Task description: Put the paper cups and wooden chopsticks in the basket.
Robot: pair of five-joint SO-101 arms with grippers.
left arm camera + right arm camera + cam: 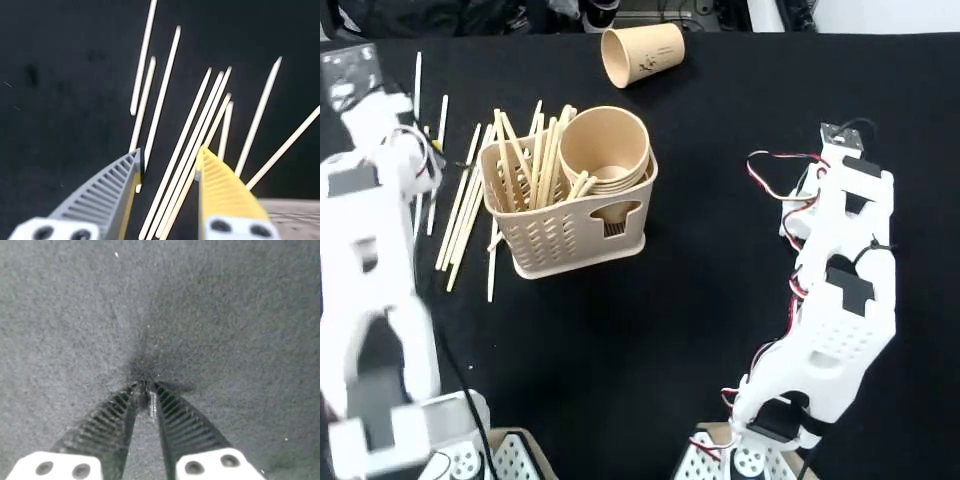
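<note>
A beige basket [570,240] stands left of the table's middle, holding stacked paper cups [605,150] and several wooden chopsticks [535,150]. One paper cup [642,53] lies on its side at the far edge. Several loose chopsticks [460,215] lie on the black cloth left of the basket. My left gripper [170,152] hangs part open well above these chopsticks [192,150], and a few of them run between its grey and yellow fingers. My right gripper [148,389] is shut with nothing in it, its tips down at the bare cloth.
The left arm [365,250] stands over the table's left edge beside the loose chopsticks. The right arm [840,290] is folded at the right side, well away from the basket. Black cloth [700,330] covers the table between the arms.
</note>
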